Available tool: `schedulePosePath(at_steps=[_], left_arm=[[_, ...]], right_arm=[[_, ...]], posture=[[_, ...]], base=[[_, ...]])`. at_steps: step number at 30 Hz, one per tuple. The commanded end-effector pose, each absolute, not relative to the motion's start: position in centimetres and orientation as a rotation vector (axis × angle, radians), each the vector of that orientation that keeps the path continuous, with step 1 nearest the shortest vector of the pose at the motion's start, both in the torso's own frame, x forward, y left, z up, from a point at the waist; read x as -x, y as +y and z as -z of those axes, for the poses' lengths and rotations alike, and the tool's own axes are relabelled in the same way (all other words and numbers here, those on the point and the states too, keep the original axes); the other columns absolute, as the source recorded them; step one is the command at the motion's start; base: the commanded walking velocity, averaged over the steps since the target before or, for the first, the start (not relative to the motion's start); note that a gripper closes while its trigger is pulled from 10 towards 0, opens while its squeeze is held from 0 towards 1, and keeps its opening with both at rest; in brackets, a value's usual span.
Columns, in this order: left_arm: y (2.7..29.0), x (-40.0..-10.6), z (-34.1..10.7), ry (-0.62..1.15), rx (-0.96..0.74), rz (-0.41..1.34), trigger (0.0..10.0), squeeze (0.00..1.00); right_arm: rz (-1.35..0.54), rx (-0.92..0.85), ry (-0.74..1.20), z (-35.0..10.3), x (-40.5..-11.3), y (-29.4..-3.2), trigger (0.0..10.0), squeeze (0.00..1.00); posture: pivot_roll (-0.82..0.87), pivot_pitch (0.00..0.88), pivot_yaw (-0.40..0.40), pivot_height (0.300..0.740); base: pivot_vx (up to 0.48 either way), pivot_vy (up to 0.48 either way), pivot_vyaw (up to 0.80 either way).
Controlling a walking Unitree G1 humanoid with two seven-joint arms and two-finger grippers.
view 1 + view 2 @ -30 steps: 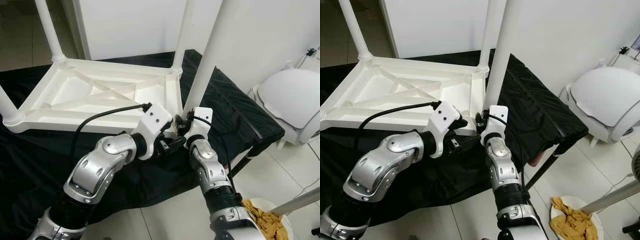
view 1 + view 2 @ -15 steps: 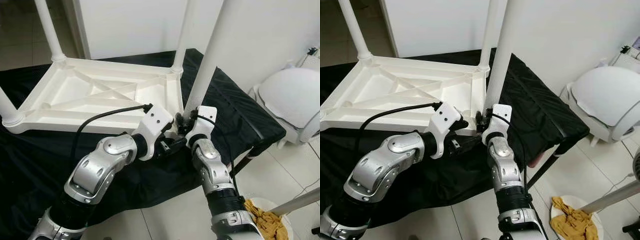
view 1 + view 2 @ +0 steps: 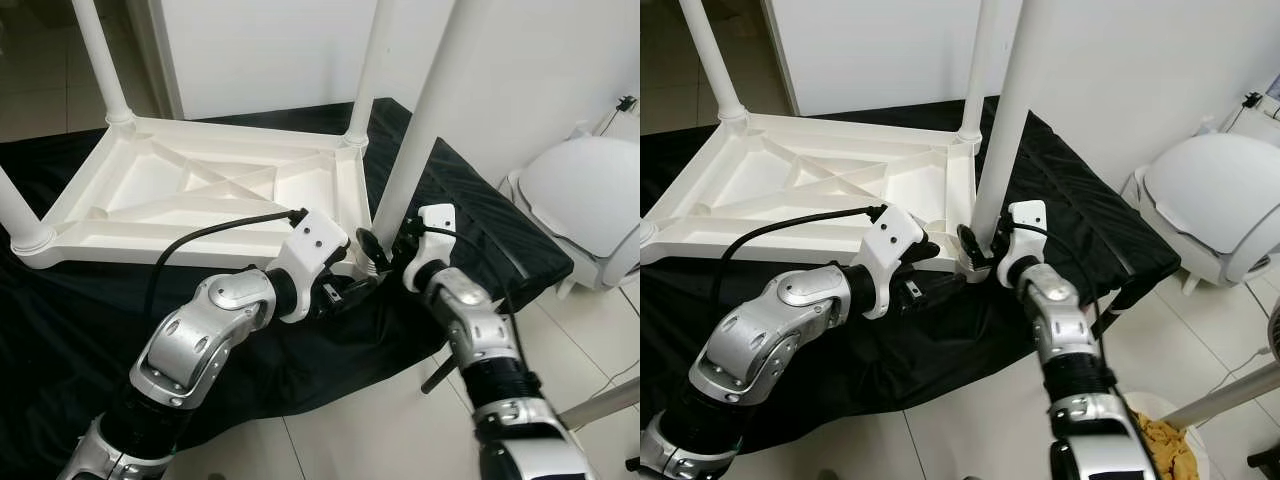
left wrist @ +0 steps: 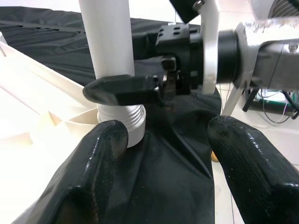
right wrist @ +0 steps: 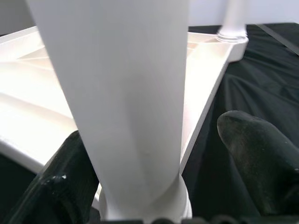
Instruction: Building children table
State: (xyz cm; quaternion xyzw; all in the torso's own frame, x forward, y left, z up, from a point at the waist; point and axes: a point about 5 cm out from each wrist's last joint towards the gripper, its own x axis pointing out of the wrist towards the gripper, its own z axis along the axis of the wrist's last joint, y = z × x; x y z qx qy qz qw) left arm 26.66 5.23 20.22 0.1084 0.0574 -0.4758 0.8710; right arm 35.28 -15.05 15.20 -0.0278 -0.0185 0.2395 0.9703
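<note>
Children table [image 3: 200, 185] sits upside down on the black cloth [image 3: 480, 215], underside ribs facing up. Landmark for everything below: the near-right corner leg [image 3: 420, 120].

Status:
- That leg stands upright in its corner socket [image 4: 122, 122]; threaded collar is visible at the base in the left wrist view. Three other legs are already standing at the other corners.
- We have the right gripper [image 3: 385, 250] at the base of the leg, fingers open and straddling it, one finger [image 5: 254, 158] on either side, not clamped.
- Left gripper [image 3: 345, 293] is just beside the leg base on the tabletop-frame side, fingers open, nothing held; one pad [image 4: 100, 154] is close to the collar.

Change vs a second ago: right forearm has swung outward, away from the leg toward the floor side, while the gripper stayed at the leg base. Leg looks marginally more upright. Left arm hasn't moved.

Read: looks like a wrist re-index between twist strokes, i.e. we're seating or screwing in the last leg. Can't tell from here if the collar is fully home. Next stroke needs the right gripper to close on the leg again.

Off past the cloth edge from the leg: white round appliance [image 3: 585, 205], yellow rag [image 3: 1165, 440] on the floor.
</note>
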Motion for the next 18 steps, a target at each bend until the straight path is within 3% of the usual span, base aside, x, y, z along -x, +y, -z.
schedulePosePath(at_steps=[1,7,18], left_arm=[[4.9,-26.7,-20.4,0.114,-0.238,1.018,10.0,0.0],[4.9,-26.7,-20.6,0.111,-0.234,1.016,10.0,0.0],[5.0,-26.6,-20.7,0.114,-0.237,1.017,10.0,0.0]], right_arm=[[-0.558,0.076,-0.038,-15.2,-35.6,-15.5,10.0,0.0],[-0.711,0.106,-0.031,-15.7,-36.1,-14.9,10.0,0.0],[-0.824,0.157,0.012,-15.6,-36.8,-14.1,10.0,0.0]], posture=[[-0.07,0.008,-0.033,0.74],[-0.06,0.015,-0.034,0.74],[-0.04,0.021,-0.032,0.74]], base=[[0.0,0.0,0.0],[0.0,0.0,0.0],[0.0,0.0,0.0]])
